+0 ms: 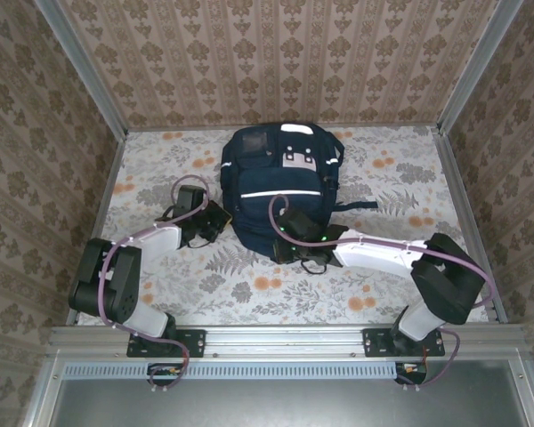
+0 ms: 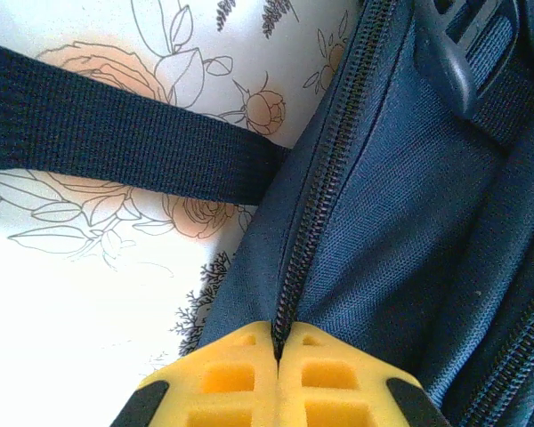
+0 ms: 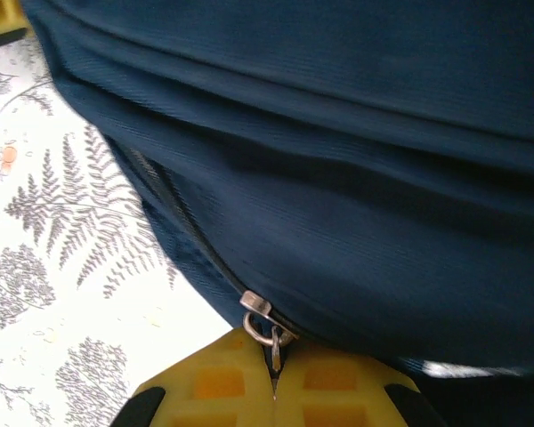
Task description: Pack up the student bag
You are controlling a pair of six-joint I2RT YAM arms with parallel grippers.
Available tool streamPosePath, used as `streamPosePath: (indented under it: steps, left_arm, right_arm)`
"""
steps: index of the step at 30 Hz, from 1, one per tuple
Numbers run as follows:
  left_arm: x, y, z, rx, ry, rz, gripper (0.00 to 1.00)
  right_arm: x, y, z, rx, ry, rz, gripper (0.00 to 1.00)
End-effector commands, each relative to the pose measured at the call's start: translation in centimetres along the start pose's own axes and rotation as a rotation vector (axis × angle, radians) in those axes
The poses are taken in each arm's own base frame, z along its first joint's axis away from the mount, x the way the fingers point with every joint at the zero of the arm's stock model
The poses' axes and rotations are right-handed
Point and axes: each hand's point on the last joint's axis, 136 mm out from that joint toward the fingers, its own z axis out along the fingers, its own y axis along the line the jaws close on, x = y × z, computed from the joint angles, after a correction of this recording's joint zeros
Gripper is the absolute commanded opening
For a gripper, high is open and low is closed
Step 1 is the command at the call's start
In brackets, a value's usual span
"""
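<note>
The student bag [image 1: 276, 178], a navy-blue backpack with white stripes, lies flat at the middle of the table. At the bag's left side, my left gripper [image 1: 221, 220] is shut. In the left wrist view its yellow fingertips [image 2: 240, 356] pinch the closed zipper seam [image 2: 325, 187] of the student bag [image 2: 400, 205], and the left gripper [image 2: 278, 340] has no gap. My right gripper [image 1: 281, 249] is at the bag's near edge. In the right wrist view the right gripper [image 3: 274, 345] is shut on the metal zipper pull [image 3: 272, 334], just under the slider [image 3: 257, 304], against the student bag [image 3: 356, 178].
A dark strap [image 2: 116, 147] lies flat across the floral tablecloth [image 2: 62, 294] to the left of the bag. A black buckle [image 2: 449, 53] sits on the bag's side. Another strap [image 1: 356, 205] trails off the bag's right. Patterned walls [image 1: 276, 62] enclose the table.
</note>
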Motion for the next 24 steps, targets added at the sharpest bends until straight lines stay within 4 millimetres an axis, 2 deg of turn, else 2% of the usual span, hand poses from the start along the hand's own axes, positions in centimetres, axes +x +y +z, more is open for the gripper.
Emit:
streamPosePath:
  steps: [1, 3, 5, 6, 8, 11, 15, 17, 20, 24]
  left_arm:
    - [-3.5, 1.0, -1.5, -0.060, -0.144, -0.001, 0.00]
    - [-3.7, 0.9, -1.7, -0.060, -0.147, 0.008, 0.00]
    - [-3.9, 0.7, -1.9, -0.061, -0.143, 0.020, 0.00]
    - [-3.8, 0.6, -2.0, -0.068, -0.135, 0.028, 0.07]
    - [-3.5, 0.4, -2.5, -0.091, -0.113, 0.050, 0.31]
    - [-2.6, 0.3, -3.7, -0.102, -0.087, 0.068, 0.45]
    - [-0.5, 0.5, -5.6, -0.088, -0.044, 0.072, 0.48]
    - [1.5, 0.5, -6.2, -0.082, -0.011, 0.073, 0.50]
    - [4.6, 0.3, -5.9, -0.045, 0.063, 0.050, 0.51]
    - [6.9, -0.1, -4.9, -0.013, 0.104, 0.031, 0.50]
  right_arm:
    - [1.7, -3.9, -1.6, 0.103, 0.056, 0.003, 0.00]
    - [1.8, -3.9, -2.0, 0.083, 0.063, -0.006, 0.00]
    - [1.8, -2.9, -2.1, 0.030, 0.075, -0.026, 0.00]
    - [1.9, -2.3, -2.1, 0.002, 0.080, -0.031, 0.00]
    - [1.6, -0.9, -2.1, -0.056, 0.069, -0.035, 0.00]
    - [1.0, 0.8, -2.1, -0.106, 0.050, -0.044, 0.00]
    - [0.3, 2.3, -2.0, -0.148, 0.037, -0.026, 0.00]
    - [0.1, 3.1, -1.9, -0.177, 0.032, -0.017, 0.00]
    - [0.3, 3.8, -1.6, -0.186, 0.042, -0.026, 0.00]
    - [0.3, 4.5, -1.6, -0.200, 0.036, -0.026, 0.00]
